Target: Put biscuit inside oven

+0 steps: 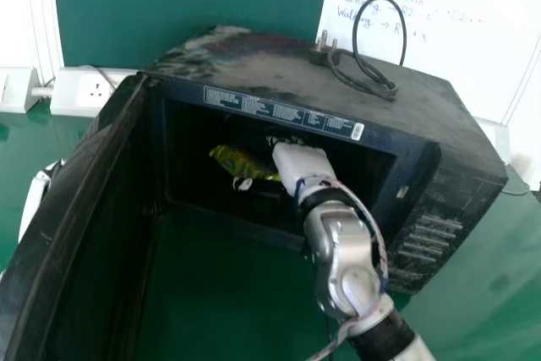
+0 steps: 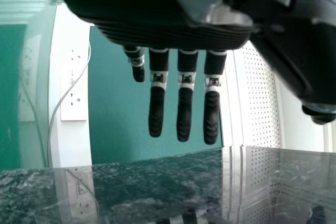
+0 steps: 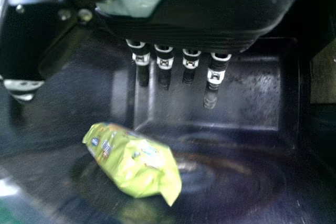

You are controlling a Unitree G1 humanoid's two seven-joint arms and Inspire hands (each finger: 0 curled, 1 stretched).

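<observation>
Through the oven's open front, my right hand (image 1: pixel 302 164) is inside the black oven (image 1: pixel 254 65). The green-yellow biscuit packet (image 1: pixel 241 163) lies in the cavity, left of that hand. In the right wrist view the biscuit packet (image 3: pixel 137 162) rests on the oven floor, apart from the right hand (image 3: pixel 184 14), whose fingers and thumb are extended and hold nothing. My left hand (image 1: pixel 35 200) is at the far left, beyond the oven door; in the left wrist view the left hand (image 2: pixel 185 98) has straight fingers and holds nothing.
The oven door (image 1: pixel 63 209) stands open on the left side. A coiled power cable (image 1: pixel 365 82) with its plug lies on the oven's top. A whiteboard (image 1: pixel 423 14) and wall sockets (image 1: pixel 84 90) are behind the oven on the green table (image 1: pixel 482 293).
</observation>
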